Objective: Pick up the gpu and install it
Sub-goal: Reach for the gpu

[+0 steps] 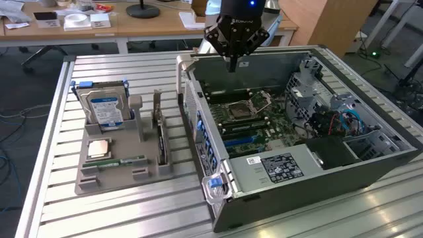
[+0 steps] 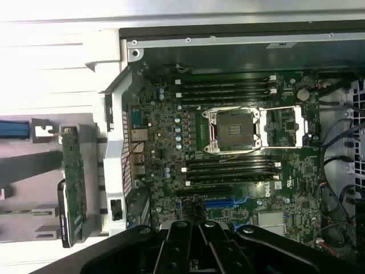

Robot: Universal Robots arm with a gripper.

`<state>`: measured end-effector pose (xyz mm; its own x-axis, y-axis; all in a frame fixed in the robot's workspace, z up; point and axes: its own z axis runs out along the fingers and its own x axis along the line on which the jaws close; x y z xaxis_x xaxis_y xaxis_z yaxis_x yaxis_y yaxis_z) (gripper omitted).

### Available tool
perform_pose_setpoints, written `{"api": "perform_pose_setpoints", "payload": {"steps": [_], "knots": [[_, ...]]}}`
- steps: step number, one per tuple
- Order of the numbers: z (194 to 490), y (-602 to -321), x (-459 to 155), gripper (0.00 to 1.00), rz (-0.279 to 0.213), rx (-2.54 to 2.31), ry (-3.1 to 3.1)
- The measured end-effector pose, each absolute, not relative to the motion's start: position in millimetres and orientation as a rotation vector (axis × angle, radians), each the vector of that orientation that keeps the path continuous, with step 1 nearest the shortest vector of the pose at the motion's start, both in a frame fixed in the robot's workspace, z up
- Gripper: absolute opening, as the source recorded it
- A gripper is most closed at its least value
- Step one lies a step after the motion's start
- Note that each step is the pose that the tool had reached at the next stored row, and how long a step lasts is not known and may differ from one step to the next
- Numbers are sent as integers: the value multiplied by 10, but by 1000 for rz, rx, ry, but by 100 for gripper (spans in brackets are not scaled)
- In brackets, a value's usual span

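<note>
Exterior view: the hand [image 1: 231, 67] hangs over the open case [image 1: 310, 178], fingers together and empty. The gpu [image 1: 160, 141] stands on edge in the grey holder [image 1: 99, 181] beside the case, on the surface [image 1: 132, 218].

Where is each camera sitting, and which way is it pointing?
Exterior view: off the arm, raised, looking down across the slatted table at the open computer case; the gripper hangs shut above it.
Wrist view: on the wrist, looking down into the case at the motherboard; the gripper edges in.
Both share the case, motherboard, gripper and the gpu standing in its grey holder.
</note>
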<state>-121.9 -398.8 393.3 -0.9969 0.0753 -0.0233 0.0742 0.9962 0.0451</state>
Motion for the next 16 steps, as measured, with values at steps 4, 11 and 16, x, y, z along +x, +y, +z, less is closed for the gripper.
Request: {"api": "perform_pose_setpoints", "payload": {"steps": [4,11,16], "knots": [[3933,-3988,-1219,11,69,117,3114],[3932,-3988,-1256,11,69,117,3114],[3932,-3988,-1287,11,69,117,3114]]}}
